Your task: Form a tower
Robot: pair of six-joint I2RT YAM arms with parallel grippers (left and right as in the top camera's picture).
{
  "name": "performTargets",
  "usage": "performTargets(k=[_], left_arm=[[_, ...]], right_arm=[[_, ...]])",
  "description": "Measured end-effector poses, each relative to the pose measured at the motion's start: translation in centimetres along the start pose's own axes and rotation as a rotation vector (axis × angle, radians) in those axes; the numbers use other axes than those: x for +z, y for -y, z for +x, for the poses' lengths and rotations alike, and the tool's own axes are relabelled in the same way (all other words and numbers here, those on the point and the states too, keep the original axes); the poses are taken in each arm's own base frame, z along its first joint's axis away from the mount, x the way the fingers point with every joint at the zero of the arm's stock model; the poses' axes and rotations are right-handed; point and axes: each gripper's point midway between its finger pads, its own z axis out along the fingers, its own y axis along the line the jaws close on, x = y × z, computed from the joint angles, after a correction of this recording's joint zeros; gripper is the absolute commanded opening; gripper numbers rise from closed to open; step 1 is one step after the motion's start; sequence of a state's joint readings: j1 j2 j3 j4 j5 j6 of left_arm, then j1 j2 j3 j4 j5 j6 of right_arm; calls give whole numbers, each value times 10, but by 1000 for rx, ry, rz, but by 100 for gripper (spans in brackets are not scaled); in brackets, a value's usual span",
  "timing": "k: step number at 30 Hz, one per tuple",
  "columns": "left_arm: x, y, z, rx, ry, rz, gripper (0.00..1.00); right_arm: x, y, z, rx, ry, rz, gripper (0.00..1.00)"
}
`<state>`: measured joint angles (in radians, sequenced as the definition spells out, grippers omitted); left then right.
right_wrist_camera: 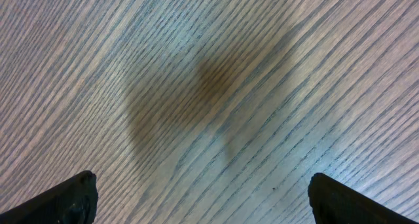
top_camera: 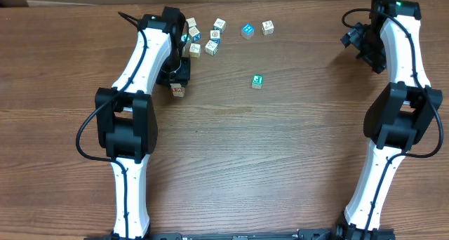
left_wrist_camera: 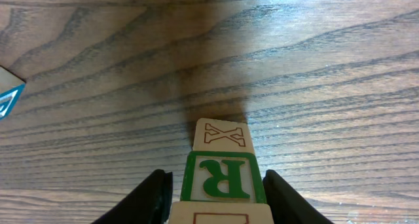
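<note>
The tower (left_wrist_camera: 221, 175) is a narrow stack of three cubes. An X cube (left_wrist_camera: 221, 133) sits on the table, a green R cube rests on it, and a red-framed cube (left_wrist_camera: 221, 216) is on top. My left gripper (left_wrist_camera: 215, 175) straddles the stack, its black fingers (left_wrist_camera: 157, 191) still closing on the sides of the top cube. From overhead the tower (top_camera: 178, 91) stands just in front of the left gripper (top_camera: 178, 78). My right gripper (top_camera: 354, 40) hangs at the far right; its wrist view shows it (right_wrist_camera: 203, 185) wide open over bare wood.
Several loose cubes (top_camera: 203, 38) cluster behind the left arm. A blue cube (top_camera: 247, 31) and a pale cube (top_camera: 267, 27) lie further right, and a green cube (top_camera: 257, 81) sits mid-table. Another blue cube (left_wrist_camera: 8, 96) shows at the left edge of the left wrist view.
</note>
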<state>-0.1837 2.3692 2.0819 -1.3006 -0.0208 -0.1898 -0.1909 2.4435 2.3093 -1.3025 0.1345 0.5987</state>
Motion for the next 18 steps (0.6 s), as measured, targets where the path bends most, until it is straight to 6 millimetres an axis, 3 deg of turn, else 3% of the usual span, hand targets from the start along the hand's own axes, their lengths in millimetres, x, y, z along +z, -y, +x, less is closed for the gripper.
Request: performTargets(k=[18], left_arm=[[0,0,0,49,0,0,34]], right_arm=[[0,0,0,0,0,0,100]])
